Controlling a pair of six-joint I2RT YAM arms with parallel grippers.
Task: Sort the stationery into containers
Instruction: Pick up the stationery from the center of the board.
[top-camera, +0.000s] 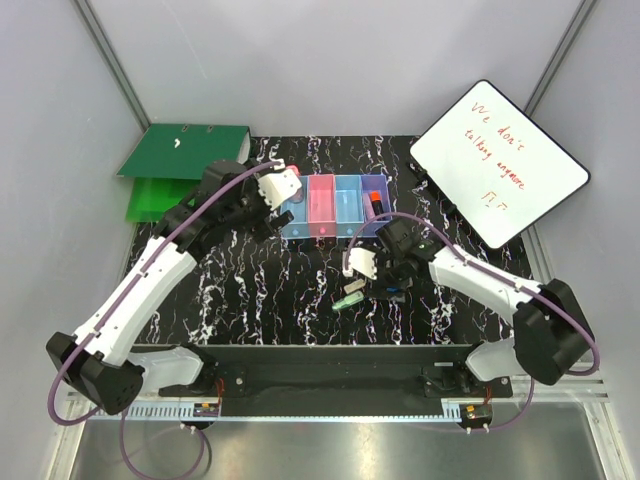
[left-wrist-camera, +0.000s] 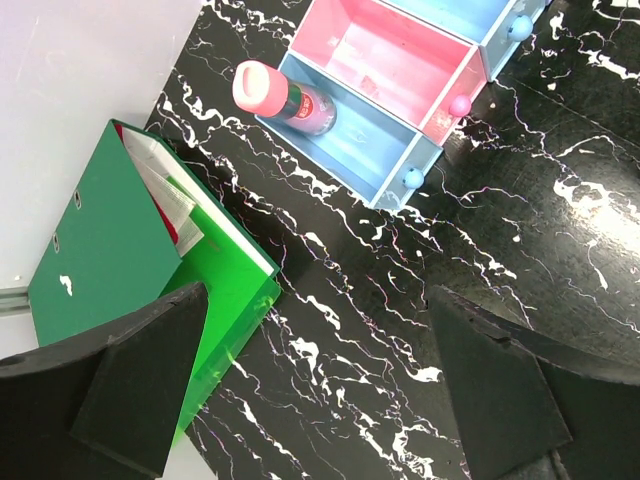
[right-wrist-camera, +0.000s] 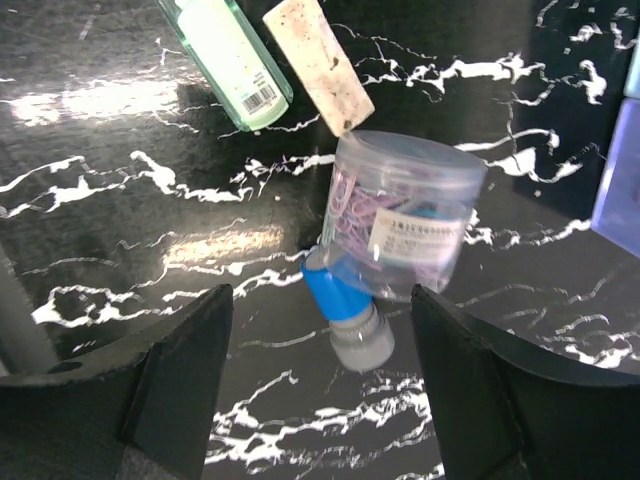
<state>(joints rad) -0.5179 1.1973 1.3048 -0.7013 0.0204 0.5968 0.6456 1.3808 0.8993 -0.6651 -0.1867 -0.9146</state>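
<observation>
The containers (top-camera: 335, 205) stand in a joined row at the back middle: blue, pink, blue, purple. A pink-capped tube (left-wrist-camera: 285, 98) lies in the left blue bin (left-wrist-camera: 350, 145), its cap over the rim. An orange piece (top-camera: 375, 203) sits in the purple bin. My left gripper (left-wrist-camera: 320, 400) is open and empty over bare table left of the bins (top-camera: 262, 218). My right gripper (right-wrist-camera: 320, 400) is open and empty just above a blue grey-capped piece (right-wrist-camera: 345, 305) and a clear tub of clips (right-wrist-camera: 410, 215). A green tube (right-wrist-camera: 230, 60) and a beige eraser (right-wrist-camera: 318, 65) lie beyond them.
Green binders (top-camera: 180, 165) lie at the back left, close to my left fingers (left-wrist-camera: 140, 390). A whiteboard (top-camera: 498, 160) leans at the back right. The purple bin's wall (right-wrist-camera: 620, 190) is behind the tub. Grey walls enclose the black marbled table (top-camera: 250, 290).
</observation>
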